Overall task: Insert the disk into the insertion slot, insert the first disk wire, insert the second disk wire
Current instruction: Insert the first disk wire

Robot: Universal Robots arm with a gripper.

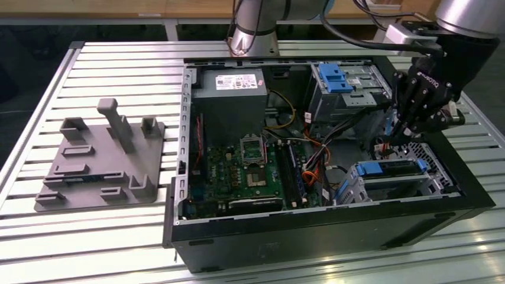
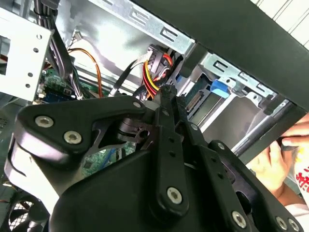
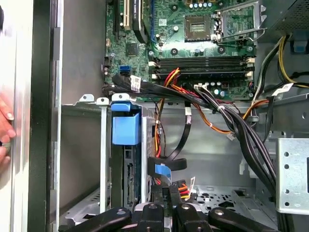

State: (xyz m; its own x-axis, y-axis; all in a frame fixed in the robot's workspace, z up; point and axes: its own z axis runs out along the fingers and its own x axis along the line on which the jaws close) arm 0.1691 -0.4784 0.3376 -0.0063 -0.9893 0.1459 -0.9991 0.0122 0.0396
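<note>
Fingers (image 2: 168,121): together, pinched on a disk wire (image 2: 153,75) of red and yellow strands. Disk (image 1: 392,168): blue-framed, seated in insertion slot (image 1: 438,168), lower right of exterior view, inside computer case (image 1: 316,231).

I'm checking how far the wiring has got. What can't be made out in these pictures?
- Whether a wire is plugged into the disk: part of its connector edge is behind the gripper in the first wrist view.
- Where the red and yellow wires end: behind the gripper in the second wrist view.
- A person's hand: cut off by the edge in the first wrist view.
</note>
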